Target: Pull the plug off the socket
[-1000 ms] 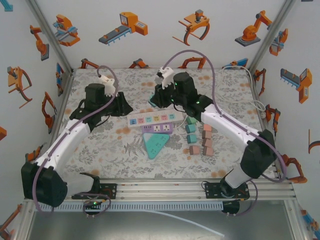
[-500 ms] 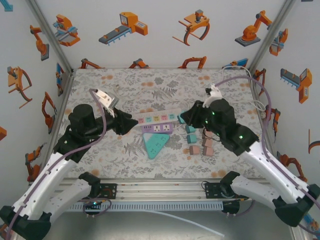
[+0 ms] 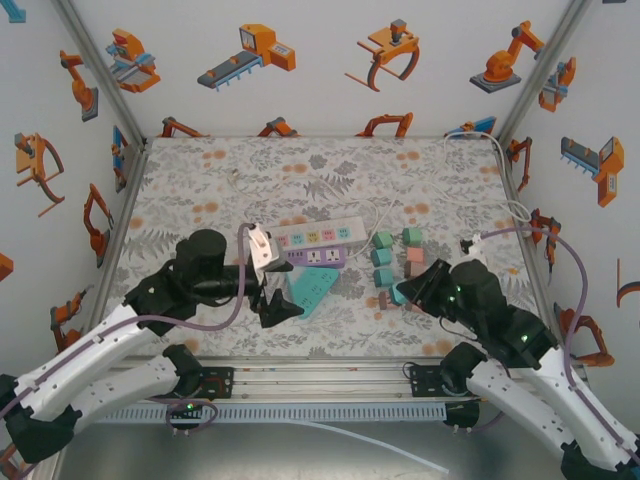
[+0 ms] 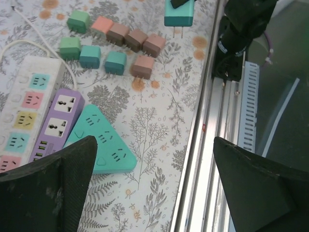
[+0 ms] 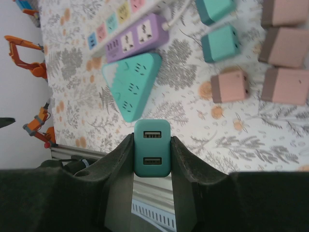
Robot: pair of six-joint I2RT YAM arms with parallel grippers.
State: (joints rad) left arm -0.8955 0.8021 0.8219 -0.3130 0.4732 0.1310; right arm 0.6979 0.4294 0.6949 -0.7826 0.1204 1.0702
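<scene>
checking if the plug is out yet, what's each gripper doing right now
left gripper: open, holding nothing
right gripper: closed on the teal plug, held clear of the sockets

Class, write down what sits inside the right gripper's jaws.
A teal USB charger, clamped in the right gripper; two ports show. Its flanks are covered by the fingers.

1. Far half of the table (image 3: 330, 165): open; you can sweep across freely.
2. Centre: white power strip (image 3: 315, 235), purple strip (image 3: 318, 257) and triangular socket (image 3: 312, 288), packed close, bar your low passes.
3. Right of them: loose plugs (image 3: 400, 262), narrow lanes between.
4. Near side: left gripper (image 3: 275, 305), jaws wide, over the socket's left corner; right gripper (image 3: 405, 292), clamped on the teal plug (image 5: 152, 147), beside the loose plugs.
5. Near edge: aluminium rail (image 3: 320, 375) stops you.
</scene>
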